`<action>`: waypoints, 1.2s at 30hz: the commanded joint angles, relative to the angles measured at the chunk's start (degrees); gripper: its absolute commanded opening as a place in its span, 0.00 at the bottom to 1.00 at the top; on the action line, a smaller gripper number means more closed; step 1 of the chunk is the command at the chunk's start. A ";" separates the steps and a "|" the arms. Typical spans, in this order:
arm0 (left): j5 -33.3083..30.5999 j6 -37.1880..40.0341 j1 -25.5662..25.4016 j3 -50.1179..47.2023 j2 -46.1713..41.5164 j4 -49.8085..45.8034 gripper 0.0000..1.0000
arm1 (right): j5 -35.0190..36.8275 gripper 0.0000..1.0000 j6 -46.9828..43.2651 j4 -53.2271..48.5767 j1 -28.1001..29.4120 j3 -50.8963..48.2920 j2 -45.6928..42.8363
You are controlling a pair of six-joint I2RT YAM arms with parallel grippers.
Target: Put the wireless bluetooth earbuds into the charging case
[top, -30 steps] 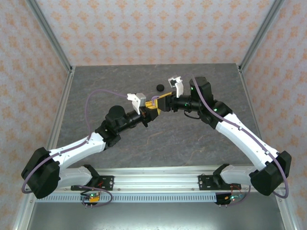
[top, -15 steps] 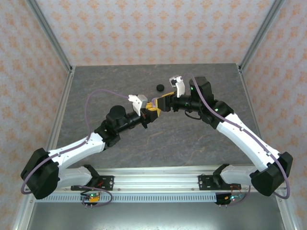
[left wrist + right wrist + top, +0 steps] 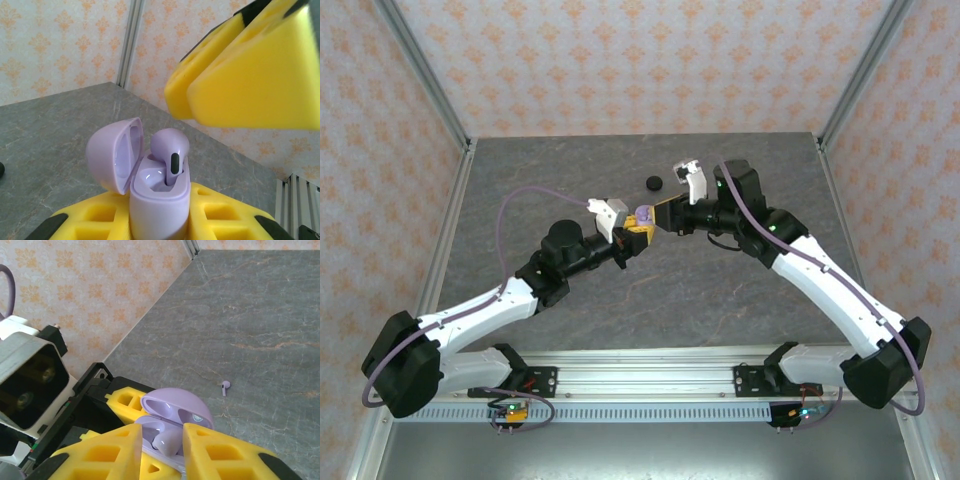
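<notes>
over grey tabletop (image 3: 720,290), left jaws clamp lilac case (image 3: 160,200), right jaws part-spread just above its earbud (image 3: 169,147)

The left arm (image 3: 490,305) and right arm (image 3: 830,285) share white shells on their long links and rounded black joint housings, the right one dotted with small green lights (image 3: 771,228). A purple cable (image 3: 520,195) loops along each. The left tool (image 3: 641,226) and right tool (image 3: 663,212) have bright yellow pocketed fingers (image 3: 105,455) edged in black, beside a grey-white camera block (image 3: 610,212).

Lilac charging case (image 3: 159,205) showing glossy plastic, lilac earbud (image 3: 169,145) gleaming alike, yellow gripper pads (image 3: 250,80) looking matt, tabletop (image 3: 45,130) showing matt stone-look
</notes>
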 commanded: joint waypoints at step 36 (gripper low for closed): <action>2.38 -0.75 0.27 1.99 -1.63 3.50 0.24 | -8.11 0.16 -4.29 -5.88 1.61 4.73 3.22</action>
